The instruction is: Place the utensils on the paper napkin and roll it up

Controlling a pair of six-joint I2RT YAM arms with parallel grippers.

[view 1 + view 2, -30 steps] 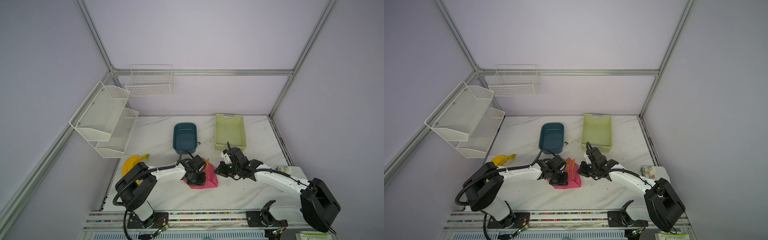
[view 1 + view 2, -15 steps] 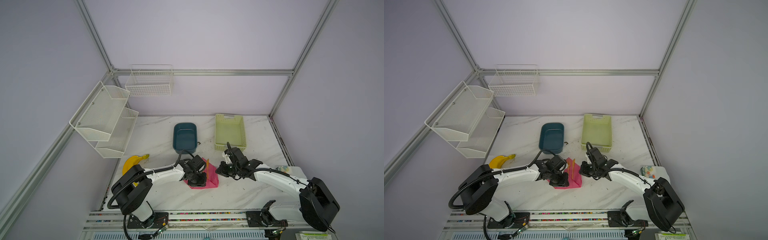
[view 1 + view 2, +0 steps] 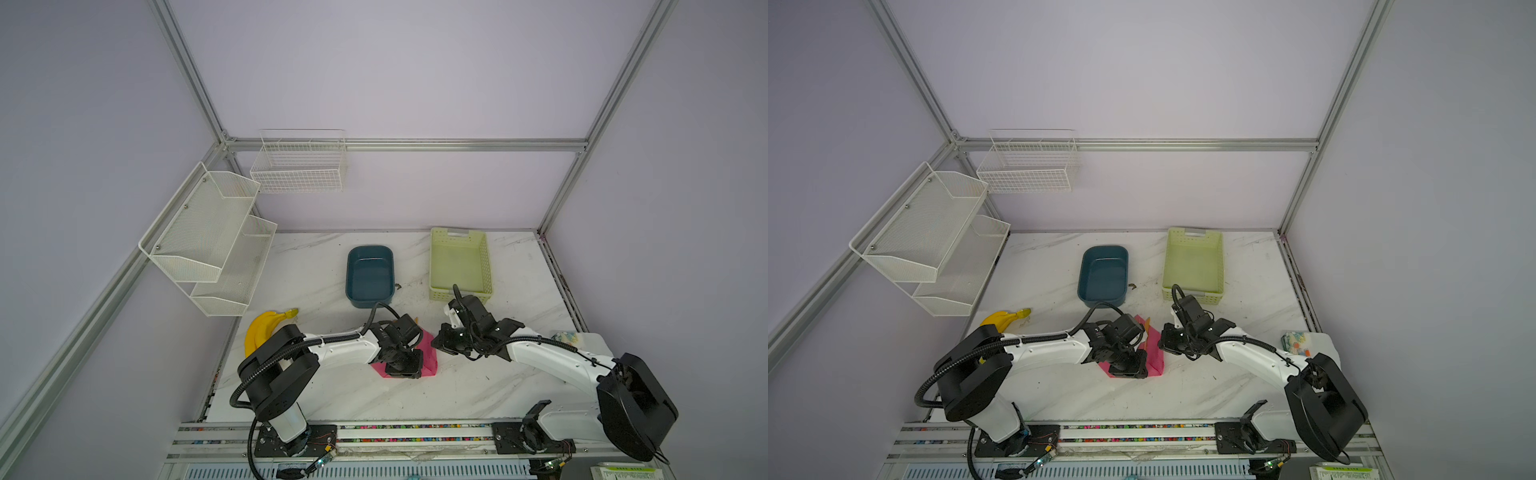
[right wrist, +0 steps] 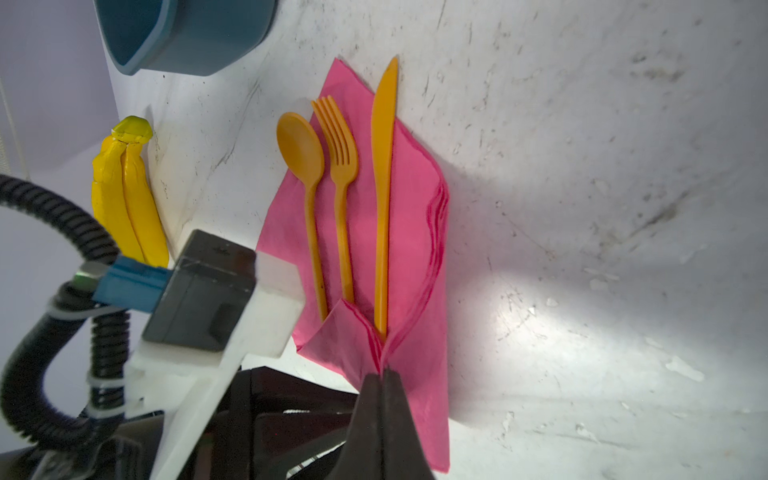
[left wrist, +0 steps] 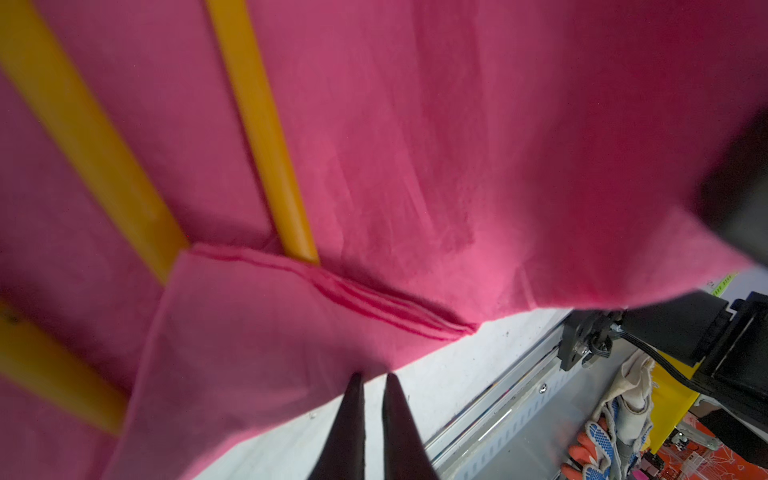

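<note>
Left arm (image 3: 332, 349) lies low across the table (image 3: 457, 390), wrist bent down over the near end of the napkin (image 4: 415, 232). Left gripper (image 5: 372, 376): fingers nearly together with a slit between them, tips at the edge of the flap folded over the handles; hold on the paper cannot be told. Right arm (image 3: 540, 353) reaches in low from the right. Right gripper (image 4: 380, 372) is clenched on a raised pinch of napkin. Utensils (image 4: 341, 187) lie side by side on the napkin, in front of the tub (image 3: 370, 274).
</note>
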